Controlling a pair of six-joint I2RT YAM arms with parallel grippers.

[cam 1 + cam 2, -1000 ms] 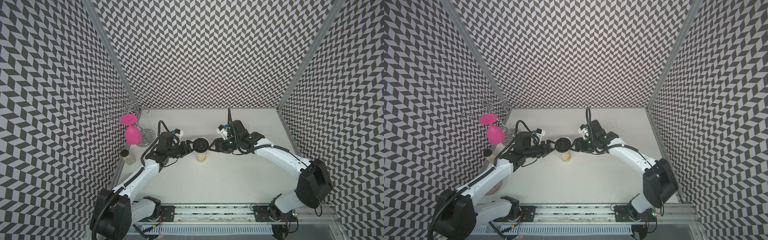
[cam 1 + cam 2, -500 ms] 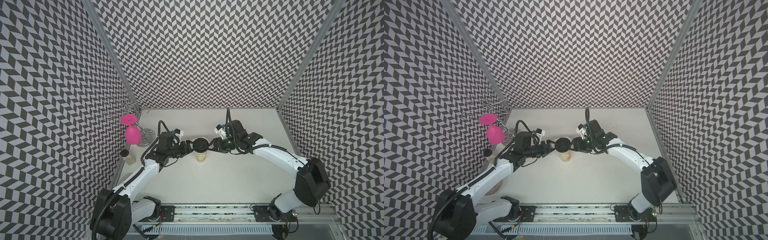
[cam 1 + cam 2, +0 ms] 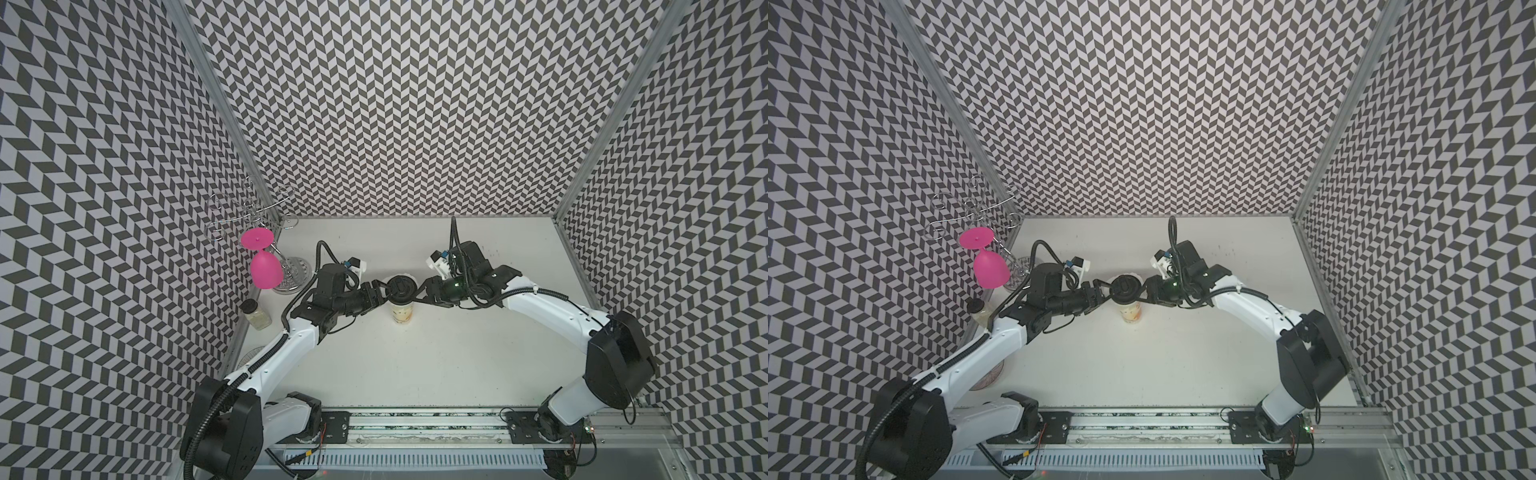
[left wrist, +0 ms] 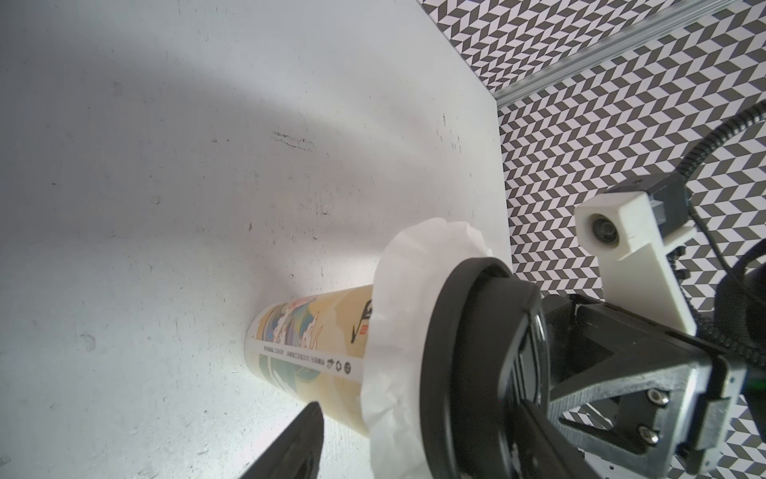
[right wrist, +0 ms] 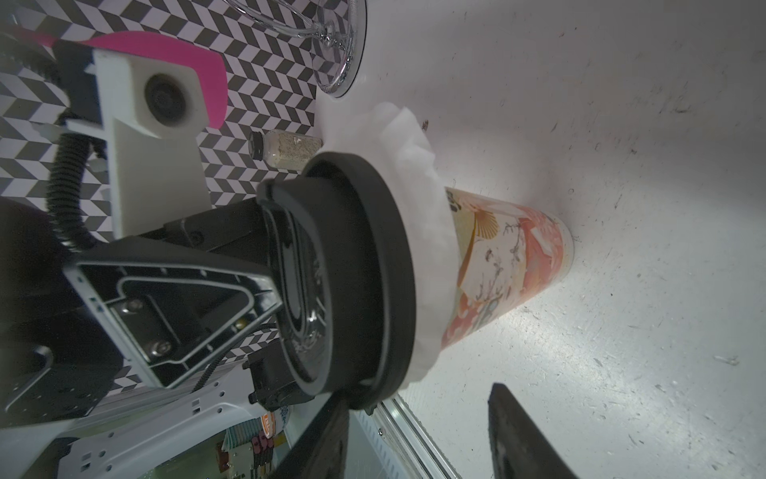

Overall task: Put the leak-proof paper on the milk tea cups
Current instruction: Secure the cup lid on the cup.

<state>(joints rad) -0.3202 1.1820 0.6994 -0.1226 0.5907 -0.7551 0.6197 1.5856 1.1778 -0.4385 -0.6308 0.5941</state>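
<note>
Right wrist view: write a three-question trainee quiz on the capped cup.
1. What colour is the round plastic lid atop the tall printed cream paper cup?
2. True or false: the cup lies on its side.
3. The crinkled translucent white film sheet is: A) draped over the cup's mouth under the lid; B) flat beside the cup; C) absent.
Key: 1 black; 2 false; 3 A.

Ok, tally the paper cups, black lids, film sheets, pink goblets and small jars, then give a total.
Paper cup: 1
Black lid: 1
Film sheet: 1
Pink goblet: 1
Small jar: 1
Total: 5
</note>
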